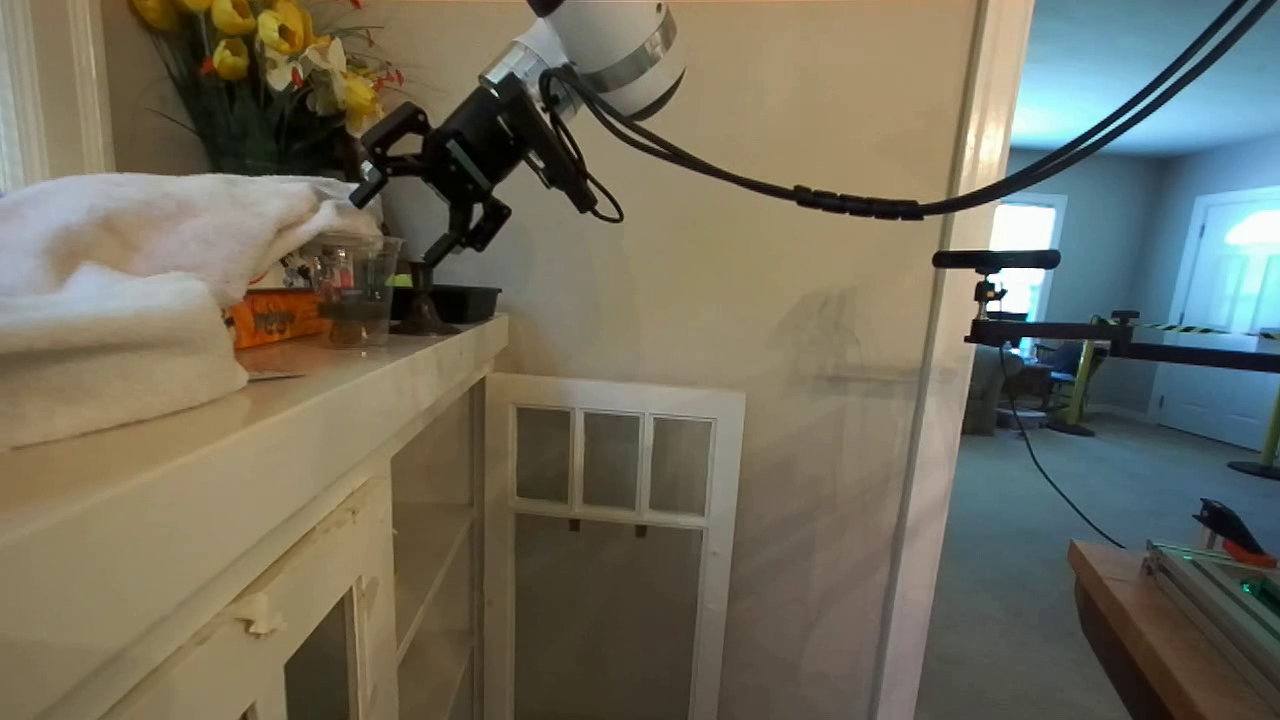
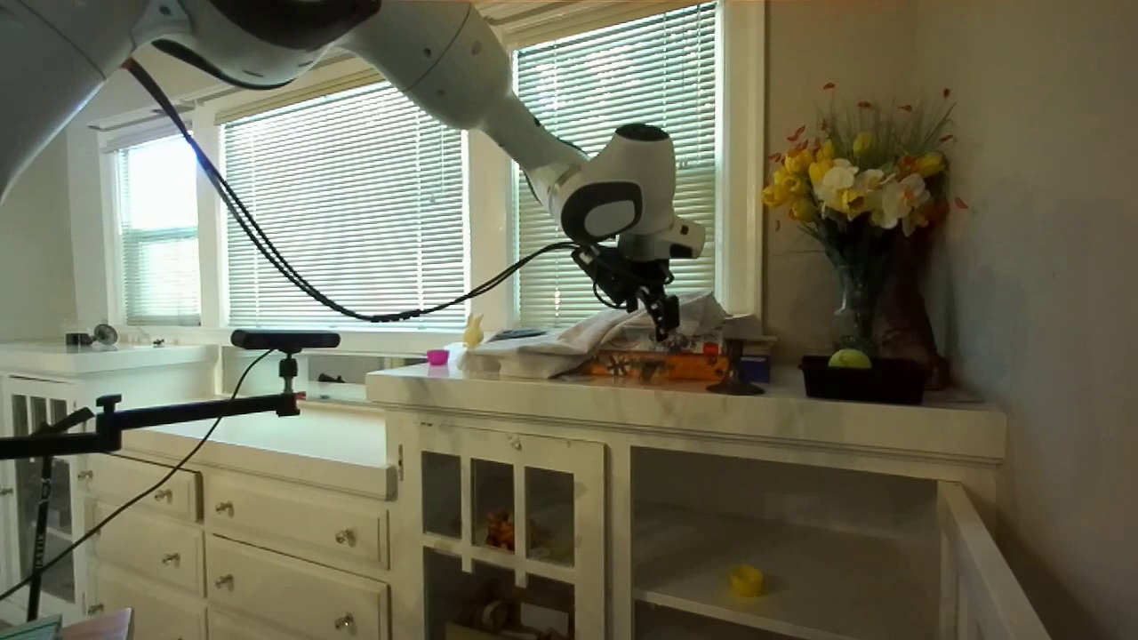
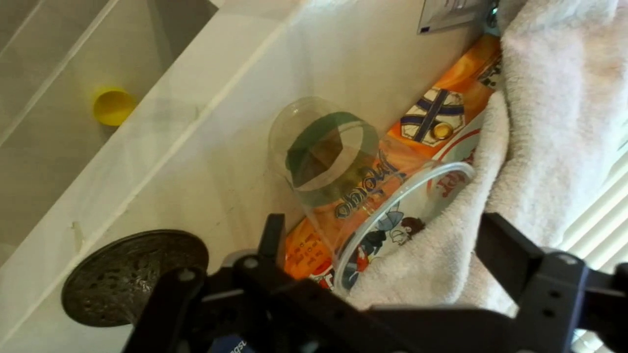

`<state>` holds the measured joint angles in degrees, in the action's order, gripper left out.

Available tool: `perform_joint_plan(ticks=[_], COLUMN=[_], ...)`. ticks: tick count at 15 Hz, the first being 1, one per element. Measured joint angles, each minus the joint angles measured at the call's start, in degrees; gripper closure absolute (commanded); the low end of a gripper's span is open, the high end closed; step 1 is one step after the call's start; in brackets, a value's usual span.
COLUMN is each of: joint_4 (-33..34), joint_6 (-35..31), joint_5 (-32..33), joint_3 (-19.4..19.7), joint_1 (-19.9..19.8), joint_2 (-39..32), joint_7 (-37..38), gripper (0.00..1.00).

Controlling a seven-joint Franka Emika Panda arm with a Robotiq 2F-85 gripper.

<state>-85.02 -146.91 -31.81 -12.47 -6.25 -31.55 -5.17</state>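
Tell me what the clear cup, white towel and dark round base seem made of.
Clear cup: probably glossy plastic; the orange box shows through it. White towel: matte fabric, likely cotton terry, given its fuzzy pile. Dark round base: perhaps metal, from its dull sheen and pattern, though plastic is possible.

We see a clear, tapered plastic cup [image 1: 358, 285] standing upright on the counter [image 1: 250, 455] toward its far end, a dark green band [image 1: 355, 309] showing low in it.
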Motion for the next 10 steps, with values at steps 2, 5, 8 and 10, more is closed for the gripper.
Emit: perform_joint_plan(ticks=[2,5,8,10], joint_4=[1.41,2.90,3.88,4.58], joint_6=[0.70,1.29,1.54,1.64], joint_5=[0.00,0.00,0.00,0.00], joint_3=[-0.09,-0.08,-0.07,-0.07], joint_1=[-0.01,-0.06,-0.12,-0.12], joint_2=[-1.17,-2.45,-3.42,-4.04], joint_7=[0.00,0.04,0.09,0.10], gripper=[0.05,0.31,0.53,0.67])
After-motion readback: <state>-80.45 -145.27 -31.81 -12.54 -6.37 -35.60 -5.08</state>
